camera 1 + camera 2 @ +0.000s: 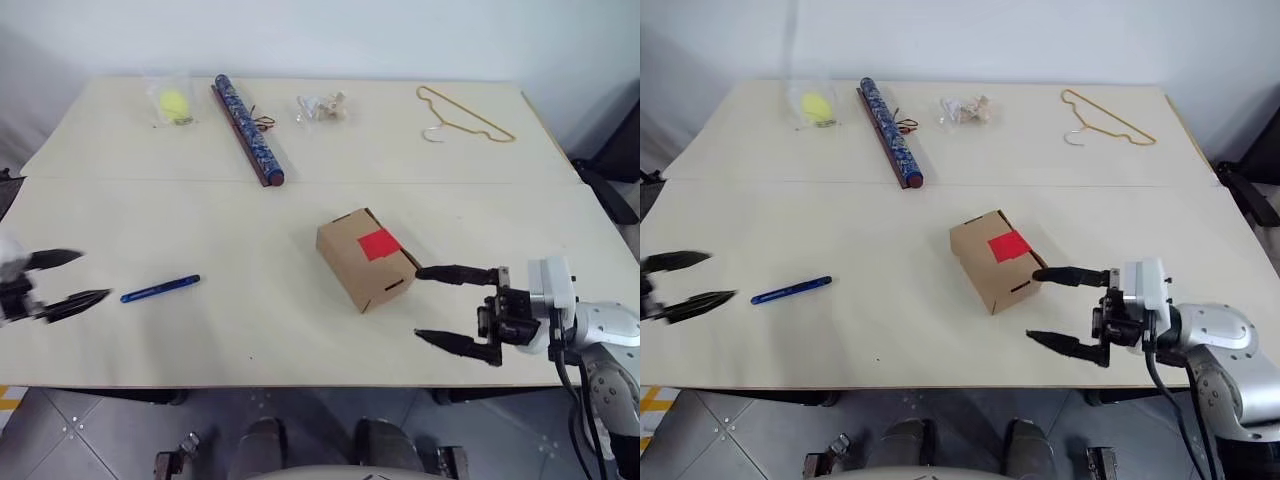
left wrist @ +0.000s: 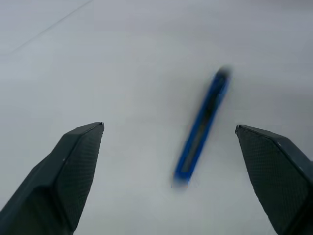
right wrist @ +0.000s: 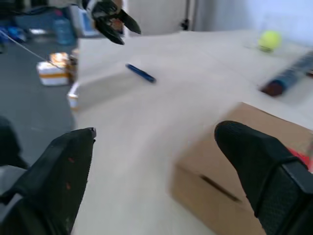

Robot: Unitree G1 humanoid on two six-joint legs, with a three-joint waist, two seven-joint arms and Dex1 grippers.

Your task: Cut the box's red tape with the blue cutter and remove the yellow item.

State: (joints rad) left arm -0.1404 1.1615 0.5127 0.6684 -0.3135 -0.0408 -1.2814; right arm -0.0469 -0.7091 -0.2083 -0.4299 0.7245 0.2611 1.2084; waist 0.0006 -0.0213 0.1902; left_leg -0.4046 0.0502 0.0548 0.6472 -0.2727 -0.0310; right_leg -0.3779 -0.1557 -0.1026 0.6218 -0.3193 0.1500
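The box (image 1: 366, 259) sits just right of the middle of the frame on the pale desk (image 1: 300, 330), turned at an angle, flaps closed. The red tape (image 1: 378, 244) lies as an unbroken square patch across its top. A slot shows in the side wall facing the lower right.

The blue cutter (image 1: 160, 289) lies flat on the desk in the left part of the frame, well apart from the box, its length running nearly left to right with a slight tilt. In the left wrist view it lies between the two fingers on the bare desk, touching neither.

The left end effector (image 1: 78, 277) is at the far left edge of the frame, released, its black fingers spread and pointing toward the cutter, with a gap between the tips and the tool. It grasps nothing.

The right end effector (image 1: 424, 304) is in the lower right of the frame, also released, fingers wide apart and pointing left. Its upper finger (image 1: 455, 273) tip comes just beside the box's lower right corner; whether it touches cannot be told. The lower finger is over bare desk.

Along the top of the frame lie a yellow-green ball in a clear bag (image 1: 175, 103), a long dark patterned tube (image 1: 247, 130), a small clear packet (image 1: 322, 107) and a yellow wire hanger (image 1: 462, 116).
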